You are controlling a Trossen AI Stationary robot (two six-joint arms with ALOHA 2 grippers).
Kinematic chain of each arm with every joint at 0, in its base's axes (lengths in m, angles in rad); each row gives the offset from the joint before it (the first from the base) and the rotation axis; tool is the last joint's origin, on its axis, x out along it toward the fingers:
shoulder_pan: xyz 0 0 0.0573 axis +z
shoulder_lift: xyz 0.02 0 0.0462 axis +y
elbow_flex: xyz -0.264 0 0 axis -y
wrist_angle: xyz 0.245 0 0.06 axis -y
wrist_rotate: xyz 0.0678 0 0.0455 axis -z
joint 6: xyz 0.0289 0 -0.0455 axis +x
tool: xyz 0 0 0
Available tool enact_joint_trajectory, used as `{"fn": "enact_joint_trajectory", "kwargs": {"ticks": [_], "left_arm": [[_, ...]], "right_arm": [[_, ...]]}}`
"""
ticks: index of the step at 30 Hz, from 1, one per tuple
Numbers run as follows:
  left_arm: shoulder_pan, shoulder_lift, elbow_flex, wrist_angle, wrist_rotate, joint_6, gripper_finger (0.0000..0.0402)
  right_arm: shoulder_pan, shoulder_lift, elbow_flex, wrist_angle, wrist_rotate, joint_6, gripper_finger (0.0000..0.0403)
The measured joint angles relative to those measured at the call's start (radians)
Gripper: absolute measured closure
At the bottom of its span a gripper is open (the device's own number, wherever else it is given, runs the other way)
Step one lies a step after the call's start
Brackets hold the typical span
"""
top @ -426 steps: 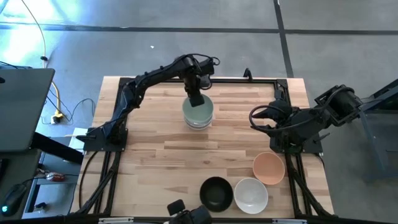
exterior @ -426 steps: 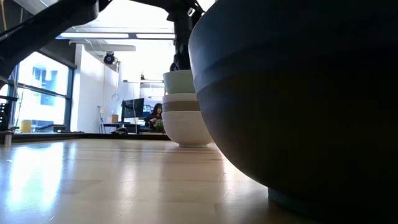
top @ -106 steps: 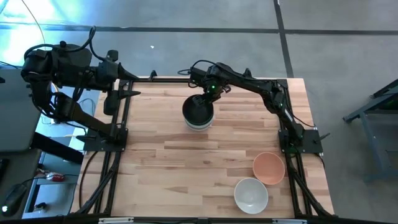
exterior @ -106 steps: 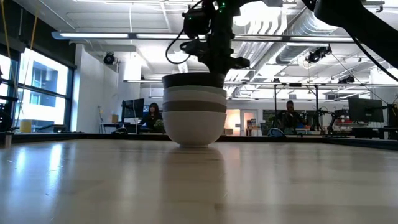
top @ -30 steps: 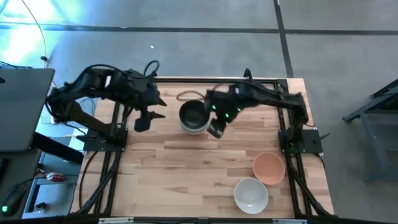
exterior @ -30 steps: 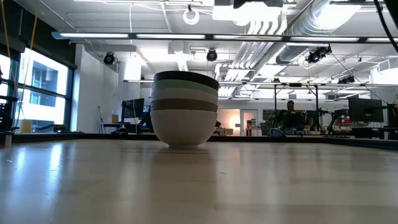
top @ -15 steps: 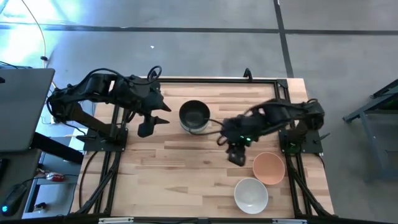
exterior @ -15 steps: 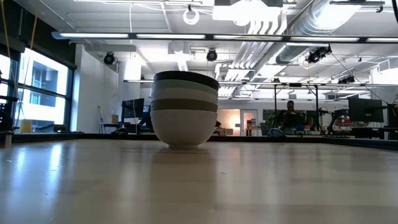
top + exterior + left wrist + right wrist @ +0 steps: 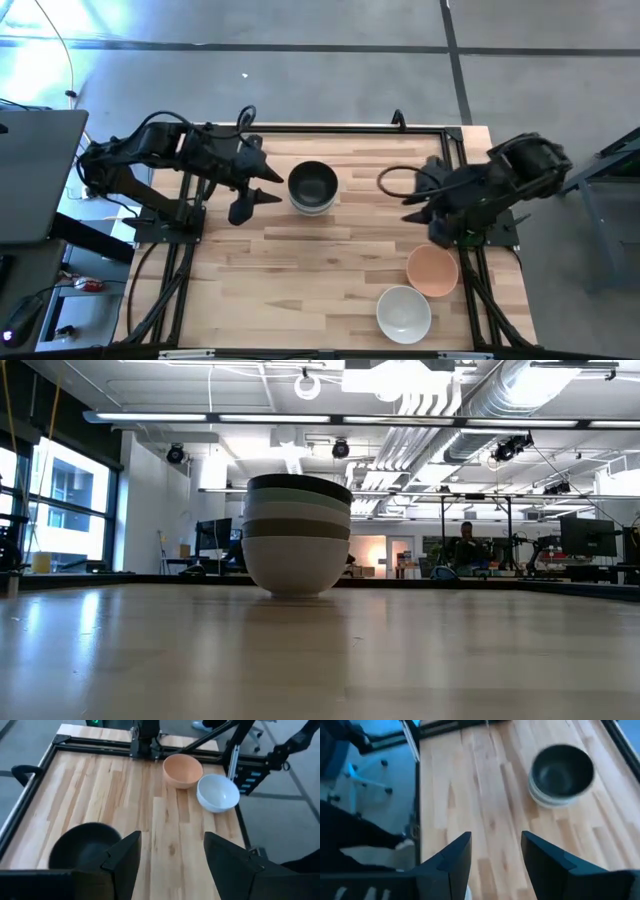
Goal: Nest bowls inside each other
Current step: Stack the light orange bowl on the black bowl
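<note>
- Since half a second ago the right arm has swung off the middle of the bench (image 9: 300,270) back toward its right edge; the right pincer (image 9: 412,208) now hangs by its own base, jaws apart and empty.
- The left pincer (image 9: 257,188) has edged a touch closer to the stack; it hovers just left of it, jaws spread wide, nothing between them.
- The nested stack of bowls (image 9: 313,187) sits in the far half of the bench, near the middle, black bowl (image 9: 298,482) on top. From table height you can see mint, grey-olive and white rims layered under it, sitting level.
- The peach-orange bowl (image 9: 432,271) is down at the near right, close to the right rail, with the white bowl (image 9: 403,311) just beside it, nearer the front edge; their rims look touching or nearly so.
- Plenty of bare wood is open: the whole near-left quarter, and a broad strip between the stack and the two loose bowls.
- The stack stands well clear of the back rail, free on its near side.
</note>
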Motion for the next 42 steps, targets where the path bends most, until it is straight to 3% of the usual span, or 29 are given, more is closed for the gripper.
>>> {"fn": "enact_joint_trajectory", "kwargs": {"ticks": [9,15,24,31,42], "left_arm": [[-0.031,0.077,0.0,0.089,0.0,-0.063,0.0195],[-0.031,0.16,0.0,0.147,0.0,-0.086,0.0195],[-0.031,0.232,0.001,0.191,0.002,-0.096,0.0195],[-0.031,0.233,0.0,0.189,0.0,-0.112,0.0195],[-0.034,0.233,0.0,0.19,0.0,-0.122,0.0195]], "right_arm": [[-0.034,-0.384,-0.644,-0.007,-0.261,0.121,0.0238],[-0.019,-0.553,-0.933,-0.006,-0.357,0.202,0.0244],[-0.019,-0.622,-1.161,0.038,-0.345,0.178,0.0288],[-0.02,-0.63,-1.316,0.169,-0.349,0.159,0.0278],[-0.02,-0.63,-1.45,0.367,-0.307,0.164,0.0271]]}}
